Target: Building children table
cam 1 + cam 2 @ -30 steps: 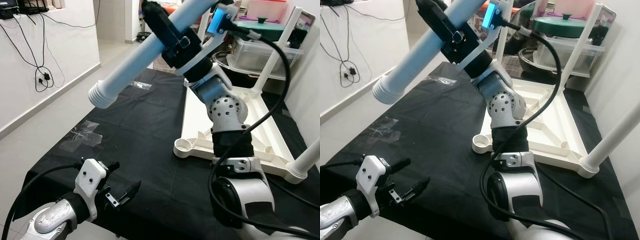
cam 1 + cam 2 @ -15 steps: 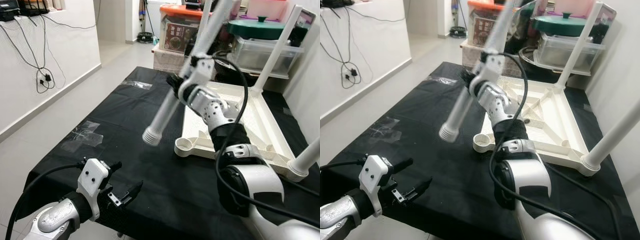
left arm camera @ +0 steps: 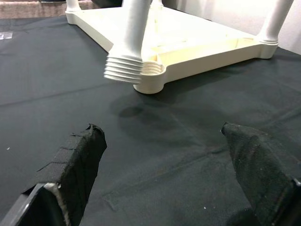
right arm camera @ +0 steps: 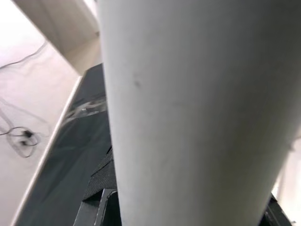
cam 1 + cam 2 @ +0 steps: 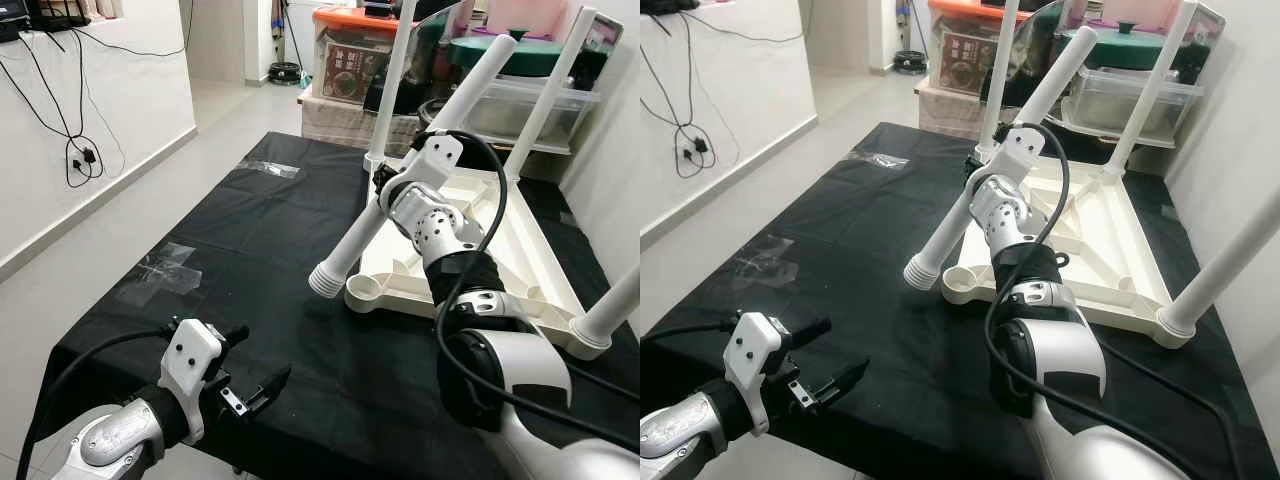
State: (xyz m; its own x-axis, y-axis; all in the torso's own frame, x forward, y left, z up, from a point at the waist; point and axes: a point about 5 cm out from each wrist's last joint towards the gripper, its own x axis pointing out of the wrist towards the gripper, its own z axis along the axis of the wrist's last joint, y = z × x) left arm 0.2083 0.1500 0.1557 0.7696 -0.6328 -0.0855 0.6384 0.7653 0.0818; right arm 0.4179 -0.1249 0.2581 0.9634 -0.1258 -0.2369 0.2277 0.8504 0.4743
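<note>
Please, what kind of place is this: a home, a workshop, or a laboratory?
Most likely a room in a home, used partly for storage. Lidded plastic storage boxes are stacked behind the black-covered table, cables hang down a plain white wall, and the floor is tiled. An upturned white children's table lies half assembled.

Right gripper point(image 5: 985, 188) clamps tilted white plastic table leg point(image 5: 995, 158), threaded end above black cloth, beside upturned cream tabletop point(image 5: 1110, 262) with 3 legs fitted.

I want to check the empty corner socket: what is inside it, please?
The corner socket looks hollow, with no leg fitted. Its bottom is hidden by the rim. The loose leg, held by the right claw, hangs beside it with its threaded end apart.
</note>
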